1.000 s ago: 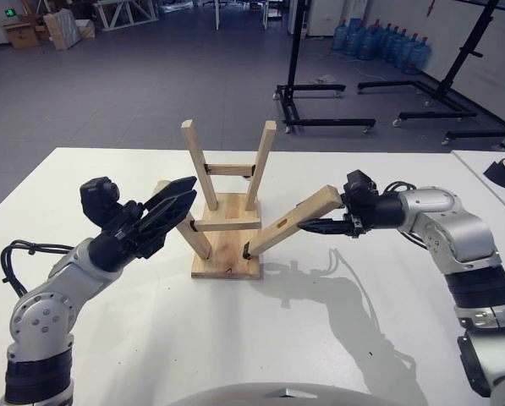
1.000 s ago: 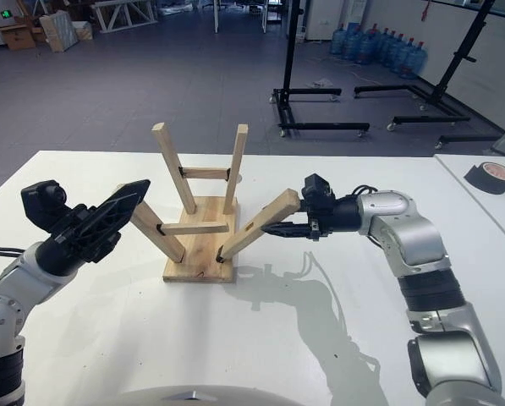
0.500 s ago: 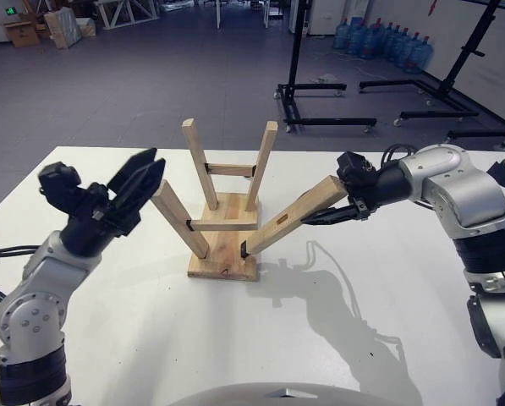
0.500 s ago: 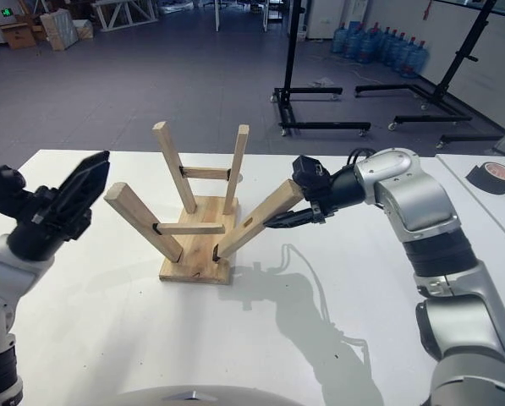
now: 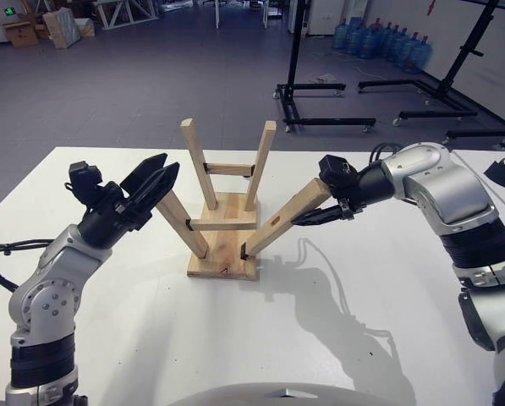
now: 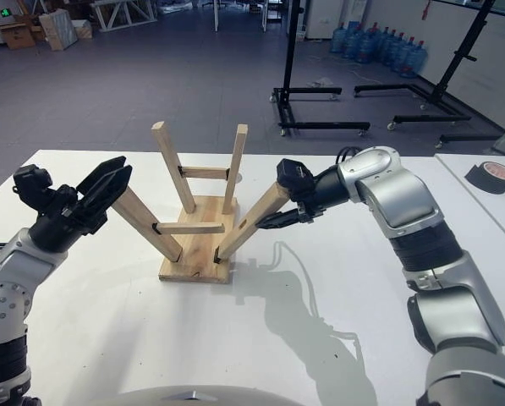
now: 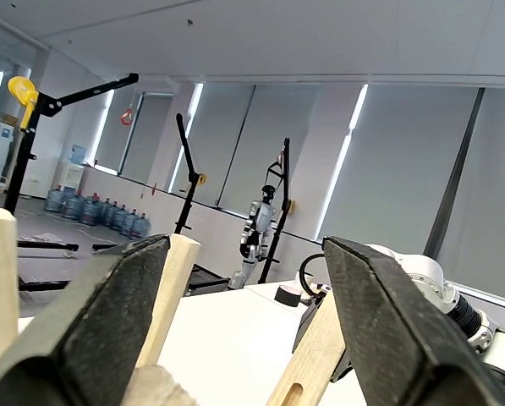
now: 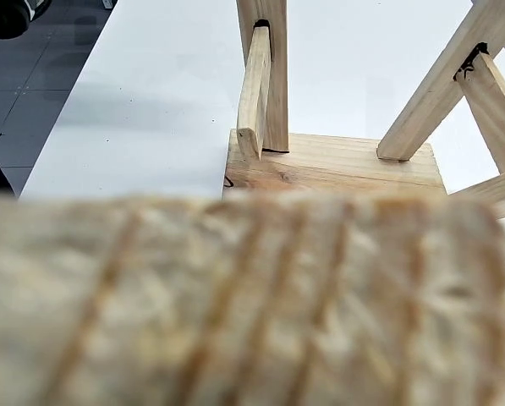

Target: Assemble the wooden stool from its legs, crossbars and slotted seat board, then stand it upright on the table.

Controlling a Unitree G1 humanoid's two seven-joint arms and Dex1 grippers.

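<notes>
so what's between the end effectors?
Left eye view: far legs, two crossbars, seat board, plus the near-left leg by the left end effector and near-right leg in the right end effector.

Tape roll, water jugs, black wheeled stands

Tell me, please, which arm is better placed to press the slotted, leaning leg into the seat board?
Probably the right: the right gripper is at the free end of that leg, whereas the left gripper is open at the opposite leg.
</notes>
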